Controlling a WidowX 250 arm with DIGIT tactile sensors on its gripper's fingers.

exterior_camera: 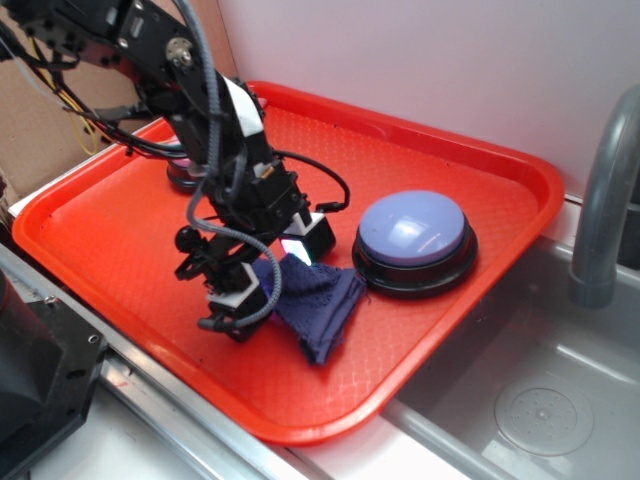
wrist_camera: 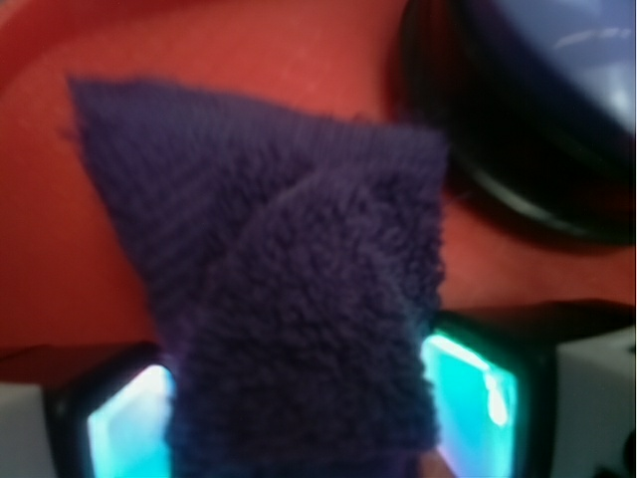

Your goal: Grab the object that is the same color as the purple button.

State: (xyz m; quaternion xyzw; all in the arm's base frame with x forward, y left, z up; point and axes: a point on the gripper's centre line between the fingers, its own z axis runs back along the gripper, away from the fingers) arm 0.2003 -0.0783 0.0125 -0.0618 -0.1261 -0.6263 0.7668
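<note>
- Nearest the wrist camera, the gripper (wrist_camera: 299, 418) shows two black-framed fingers (wrist_camera: 478, 383) with glowing turquoise pads at the bottom of the view, one on either side of a dark purple, fuzzy terry cloth rag (wrist_camera: 289, 299).
- The pads press against the rag from left and right, so the gripper is closed around the cloth, holding it.
- The rag fills the middle of the wrist view, one layer folded over another, its corner fanning out over the red surface beyond.
- In the exterior view, the black robot arm (exterior_camera: 215, 130) reaches down from the upper left, with cables looping around it, and its gripper (exterior_camera: 270, 270) sits low over the tray.
- The purple rag (exterior_camera: 320, 295) spreads from between the fingers towards the right, and its far end droops onto the tray.
- Everything sits on a bright red, textured plastic tray (exterior_camera: 110, 235) with a raised rim.
- Just to the right of the rag stands a large round push button with a lavender-blue domed top and a black base (exterior_camera: 413, 240); the rag's edge lies near its base.
- Behind the arm, towards the back left of the tray, a second, smaller black-based button (exterior_camera: 185, 175) is mostly hidden.
- To the right of the tray lies a grey plastic sink basin (exterior_camera: 540, 400) with a grey curved tap (exterior_camera: 605, 190).
</note>
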